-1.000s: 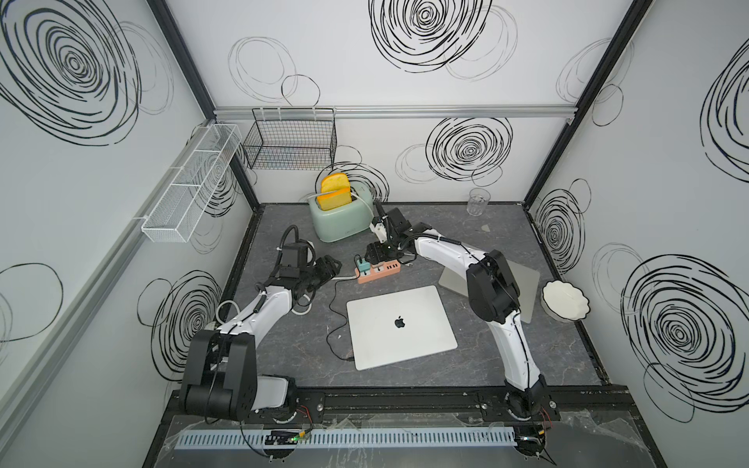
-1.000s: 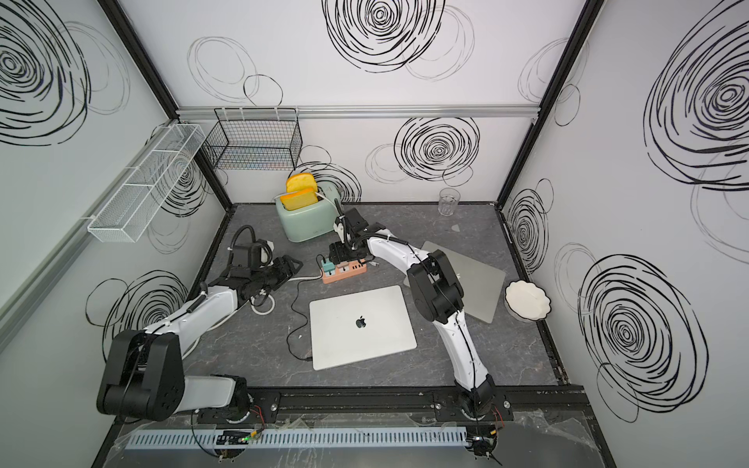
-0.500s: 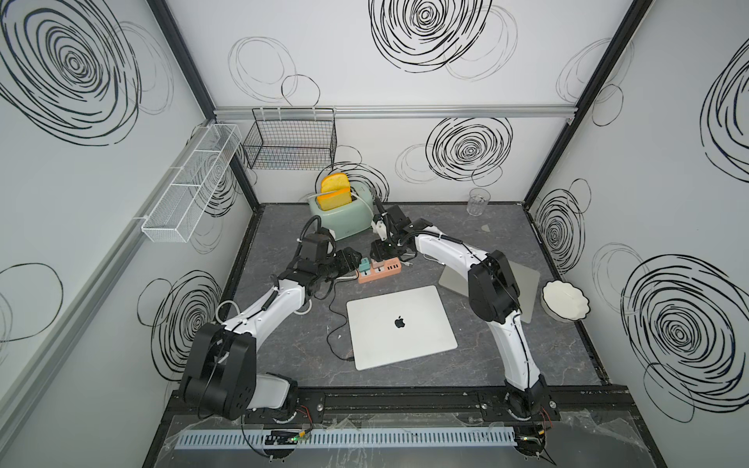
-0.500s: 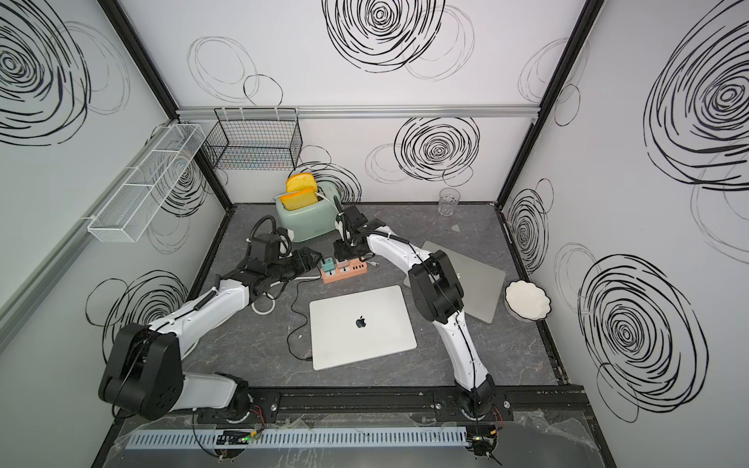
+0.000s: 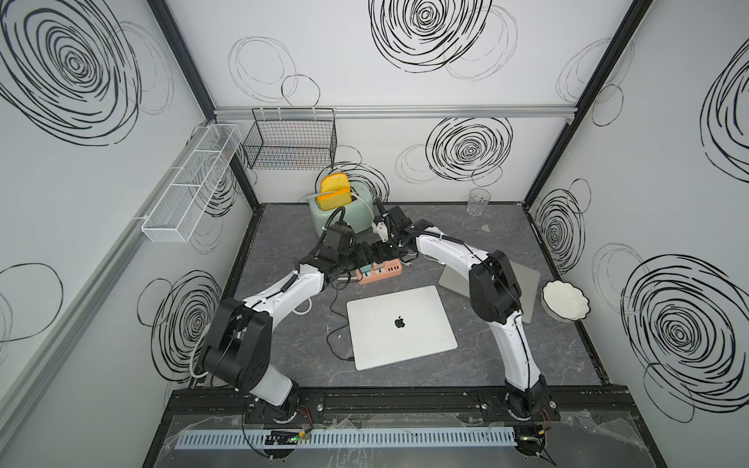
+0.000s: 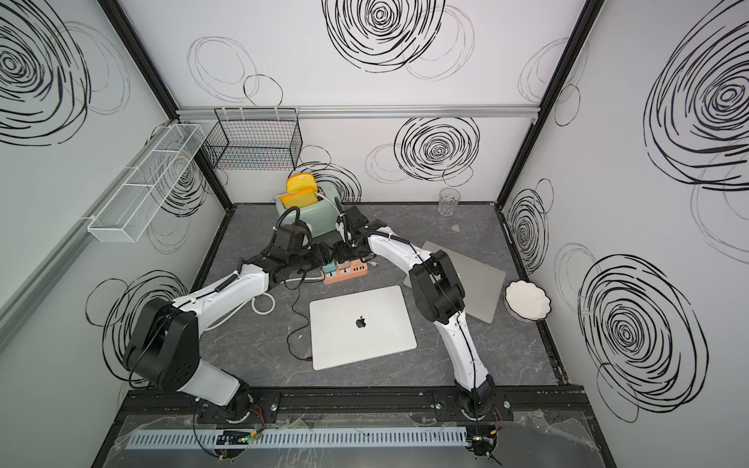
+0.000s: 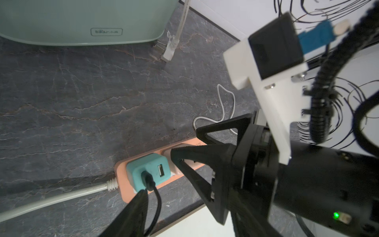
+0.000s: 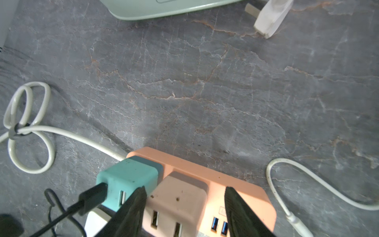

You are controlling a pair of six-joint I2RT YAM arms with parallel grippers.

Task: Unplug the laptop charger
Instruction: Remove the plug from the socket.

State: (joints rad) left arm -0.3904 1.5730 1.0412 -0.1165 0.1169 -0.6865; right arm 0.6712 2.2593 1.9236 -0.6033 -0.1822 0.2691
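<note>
Teal charger (image 8: 127, 180) sat just outside right claw (image 8: 184, 187), spread loosely astride beige adapter (image 8: 180, 207); upright in strip (image 8: 235, 180), port up; left claw (image 5: 362, 256) spread unclear.

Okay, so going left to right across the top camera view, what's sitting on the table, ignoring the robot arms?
mint toaster → closed silver laptop → clear glass → white bowl. The power strip and the grey slab overlap these sideways, so I left them out.

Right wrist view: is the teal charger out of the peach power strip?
No: the teal charger sits plugged into the peach power strip, with a black cable in its port.
</note>
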